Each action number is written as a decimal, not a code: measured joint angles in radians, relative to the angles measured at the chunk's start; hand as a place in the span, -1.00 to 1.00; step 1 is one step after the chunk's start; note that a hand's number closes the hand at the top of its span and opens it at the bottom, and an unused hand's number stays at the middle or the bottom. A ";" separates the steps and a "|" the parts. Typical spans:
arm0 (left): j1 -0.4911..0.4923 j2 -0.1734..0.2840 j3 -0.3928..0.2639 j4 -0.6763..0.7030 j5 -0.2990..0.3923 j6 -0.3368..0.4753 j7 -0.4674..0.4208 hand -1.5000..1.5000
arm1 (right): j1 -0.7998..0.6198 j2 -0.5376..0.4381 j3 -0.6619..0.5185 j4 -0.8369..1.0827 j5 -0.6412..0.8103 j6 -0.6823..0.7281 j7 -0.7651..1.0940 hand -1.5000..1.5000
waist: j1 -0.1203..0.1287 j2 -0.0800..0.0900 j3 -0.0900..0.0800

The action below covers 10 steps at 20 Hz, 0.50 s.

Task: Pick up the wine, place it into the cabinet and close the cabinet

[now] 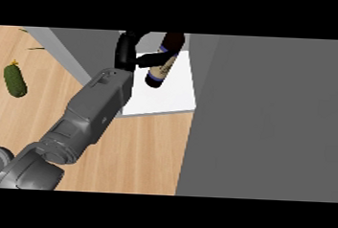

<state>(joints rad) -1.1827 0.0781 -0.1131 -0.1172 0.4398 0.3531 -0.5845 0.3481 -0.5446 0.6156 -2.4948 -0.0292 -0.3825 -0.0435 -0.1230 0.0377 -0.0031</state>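
- Here, the grey cabinet [271, 115] stands open at the right, its white shelf [165, 99] exposed.
- The left hand [128, 54] curls its fingers round the wine bottle [163, 63], held above the shelf.
- A cucumber [15, 80] lies on the wooden counter [142, 153], well apart.

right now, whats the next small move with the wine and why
Probably set the wine bottle down and let go: the hand is curled round it, tilted, over the cabinet's white shelf, with the grey door open beside it.
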 measured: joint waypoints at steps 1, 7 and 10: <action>0.002 -0.003 0.007 -0.005 0.006 -0.019 -0.011 1.00 | 0.002 -0.001 0.000 0.000 0.000 0.001 -0.001 -1.00 | 0.001 -0.001 0.000; -0.028 -0.023 0.045 -0.037 0.038 -0.127 -0.036 -1.00 | 0.022 -0.009 -0.012 -0.004 -0.002 0.001 0.002 -1.00 | 0.021 -0.010 0.001; -0.031 -0.043 0.052 -0.045 0.043 -0.165 -0.044 -1.00 | 0.030 -0.015 -0.018 -0.008 -0.002 -0.003 0.011 -1.00 | 0.034 -0.017 0.001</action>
<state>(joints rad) -1.2134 0.0354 -0.0609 -0.1620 0.4832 0.1881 -0.6283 0.3781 -0.5596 0.5973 -2.5029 -0.0316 -0.3851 -0.0325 -0.0885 0.0210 -0.0020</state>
